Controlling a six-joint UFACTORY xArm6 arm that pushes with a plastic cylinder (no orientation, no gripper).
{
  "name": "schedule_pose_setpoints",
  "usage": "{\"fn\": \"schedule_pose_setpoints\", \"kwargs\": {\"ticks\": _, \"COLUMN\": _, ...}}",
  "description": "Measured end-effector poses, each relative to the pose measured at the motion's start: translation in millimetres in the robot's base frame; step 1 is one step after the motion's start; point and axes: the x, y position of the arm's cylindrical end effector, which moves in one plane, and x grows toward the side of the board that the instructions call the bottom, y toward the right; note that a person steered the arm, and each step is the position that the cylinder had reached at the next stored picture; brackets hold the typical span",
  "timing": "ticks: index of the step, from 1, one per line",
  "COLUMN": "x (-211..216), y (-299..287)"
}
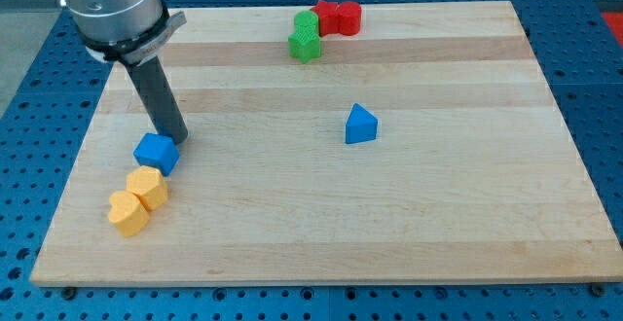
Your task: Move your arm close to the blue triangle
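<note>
My tip (177,138) touching blue cube (156,153); bare board (263,117) rightward to blue triangle (360,124).

The blue triangle (360,124) is a small solid wedge, apex toward the view's top; it rests flat on the wooden board (438,224), right of its centre, touching nothing; alone.

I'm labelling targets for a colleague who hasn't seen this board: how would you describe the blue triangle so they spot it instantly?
Start from the pale wooden board and look a little to the view's right of its middle. The blue triangle stands there alone, apart from every other block. Unlike the blue cube at the view's left, which sits against my tip above two orange blocks, it has a peaked top.
</note>
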Motion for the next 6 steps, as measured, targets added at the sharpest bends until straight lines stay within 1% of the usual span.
{"fn": "schedule_pose_setpoints", "kwargs": {"ticks": 2, "x": 9.2, "y": 2.3}}
{"fn": "schedule_pose_setpoints", "kwargs": {"ticks": 3, "x": -11.4, "y": 30.8}}
{"fn": "schedule_pose_setpoints", "kwargs": {"ticks": 5, "x": -51.2, "y": 117.0}}
{"fn": "schedule_pose_setpoints", "kwargs": {"ticks": 6, "x": -51.6, "y": 169.6}}
